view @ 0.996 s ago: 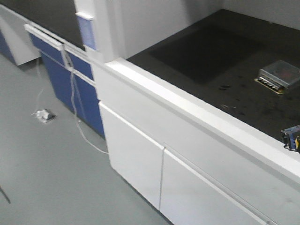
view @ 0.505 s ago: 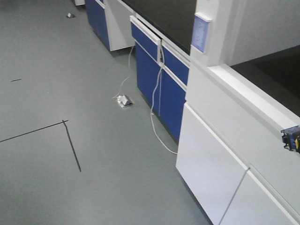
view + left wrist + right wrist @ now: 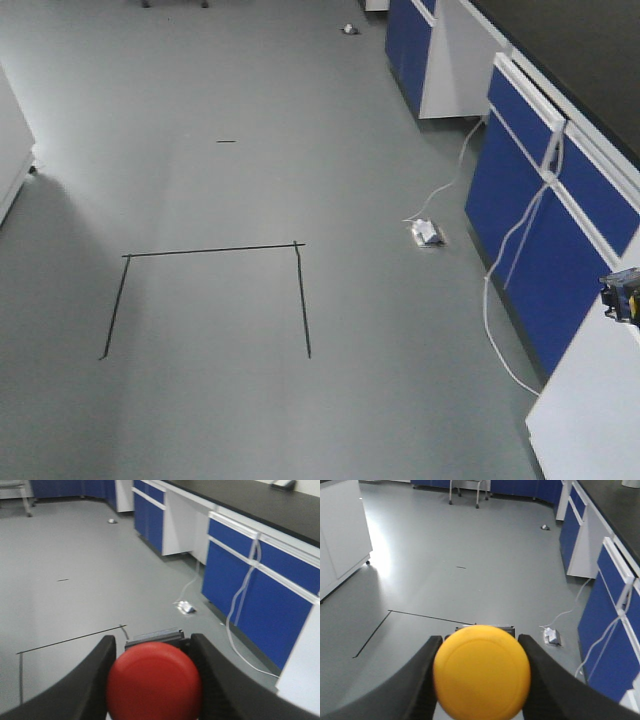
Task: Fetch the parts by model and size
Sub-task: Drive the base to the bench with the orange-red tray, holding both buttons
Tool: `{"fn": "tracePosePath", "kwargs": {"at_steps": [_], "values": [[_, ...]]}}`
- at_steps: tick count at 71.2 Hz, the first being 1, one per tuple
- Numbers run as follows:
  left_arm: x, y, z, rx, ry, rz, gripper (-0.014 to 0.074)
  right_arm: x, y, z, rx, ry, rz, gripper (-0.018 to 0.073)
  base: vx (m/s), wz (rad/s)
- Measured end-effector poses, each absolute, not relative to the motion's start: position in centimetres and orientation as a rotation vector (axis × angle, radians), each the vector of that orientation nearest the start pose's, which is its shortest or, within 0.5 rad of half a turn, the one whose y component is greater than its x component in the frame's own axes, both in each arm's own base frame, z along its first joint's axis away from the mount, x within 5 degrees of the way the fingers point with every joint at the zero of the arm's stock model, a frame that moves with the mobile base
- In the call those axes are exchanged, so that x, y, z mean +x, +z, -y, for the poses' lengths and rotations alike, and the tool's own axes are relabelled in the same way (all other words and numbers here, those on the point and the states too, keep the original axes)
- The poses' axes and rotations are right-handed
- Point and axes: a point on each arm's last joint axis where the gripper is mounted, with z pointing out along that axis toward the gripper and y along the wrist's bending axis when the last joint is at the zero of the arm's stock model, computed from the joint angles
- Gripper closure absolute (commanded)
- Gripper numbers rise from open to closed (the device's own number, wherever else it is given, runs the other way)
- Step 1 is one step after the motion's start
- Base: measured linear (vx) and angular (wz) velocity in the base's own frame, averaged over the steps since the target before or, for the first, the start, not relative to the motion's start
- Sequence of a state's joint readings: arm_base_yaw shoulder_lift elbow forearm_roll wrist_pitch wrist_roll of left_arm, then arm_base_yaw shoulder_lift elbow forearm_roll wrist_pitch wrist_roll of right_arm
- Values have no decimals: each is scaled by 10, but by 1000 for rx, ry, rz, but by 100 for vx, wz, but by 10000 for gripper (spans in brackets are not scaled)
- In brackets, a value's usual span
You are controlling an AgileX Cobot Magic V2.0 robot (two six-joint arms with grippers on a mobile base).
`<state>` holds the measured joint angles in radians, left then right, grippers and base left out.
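Observation:
In the left wrist view my left gripper [image 3: 152,640] is shut on a push-button switch, one black finger on each side of it. Its round red cap [image 3: 154,682] faces the camera, and the dark base [image 3: 152,636] shows just behind it. The right wrist view shows my right gripper [image 3: 480,631] shut the same way on the switch with the yellow cap [image 3: 481,670]. Both switches hang above the grey floor. At the right edge of the front view a small blue-and-black piece [image 3: 622,295] pokes in.
Blue cabinets [image 3: 540,200] under a black countertop [image 3: 260,500] line the right side, with a white cable [image 3: 500,290] hanging to a floor socket box [image 3: 426,233]. Black tape lines [image 3: 210,250] mark the grey floor. A white cabinet [image 3: 340,535] stands at the left.
The front view has swung left, from the white bench with its black countertop to the open floor and blue cabinets. The blue-and-black piece stays at the right edge.

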<state>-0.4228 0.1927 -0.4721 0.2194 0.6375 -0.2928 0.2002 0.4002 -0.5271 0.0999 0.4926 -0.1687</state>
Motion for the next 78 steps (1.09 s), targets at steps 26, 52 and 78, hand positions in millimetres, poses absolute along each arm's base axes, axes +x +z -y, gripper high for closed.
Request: {"fn": "tracePosePath", "kwargs": {"at_steps": [26, 52, 78], "values": [[45, 302, 7, 190, -260, -1826, 603, 80, 318, -21, -291, 128, -1826, 564, 16, 37], [45, 302, 7, 190, -260, -1826, 603, 80, 318, -21, -291, 128, -1826, 564, 29, -2], [45, 302, 7, 190, -260, -1825, 603, 80, 318, -21, -291, 128, -1826, 564, 42, -8]]}}
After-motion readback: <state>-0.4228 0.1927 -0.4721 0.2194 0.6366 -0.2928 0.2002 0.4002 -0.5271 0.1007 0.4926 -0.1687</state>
